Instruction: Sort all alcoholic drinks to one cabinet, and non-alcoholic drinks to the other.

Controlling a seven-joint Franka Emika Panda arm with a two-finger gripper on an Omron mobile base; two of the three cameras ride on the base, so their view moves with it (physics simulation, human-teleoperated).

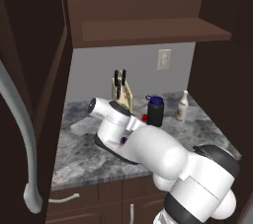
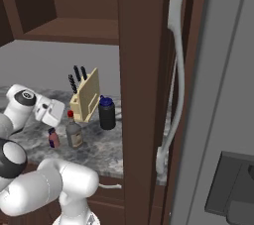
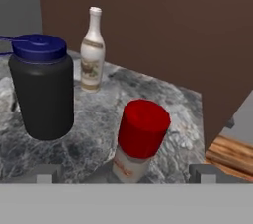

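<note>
In the hand view my gripper (image 3: 126, 173) is open, its two fingertips (image 3: 45, 173) wide apart. Between and just beyond them stands the clear glass bottle (image 3: 142, 136) with the red cap, untouched. Left of it is the wide black bottle (image 3: 43, 90) with a blue lid, and behind that the cream-white slim-necked bottle (image 3: 92, 50). From the right base, the glass bottle (image 2: 74, 132) stands beside the small red bottle (image 2: 53, 139), with my hand (image 2: 49, 111) just above and left of them. One open cabinet shelf (image 1: 148, 30) hangs above the counter.
A knife block (image 2: 84, 97) stands behind the bottles on the grey marble counter (image 1: 89, 154). The open cabinet door with its long curved grey handle (image 1: 24, 134) juts out at the left. Another tall door and handle (image 2: 176, 70) stand at the right. Drawer fronts (image 1: 64, 199) lie below the counter.
</note>
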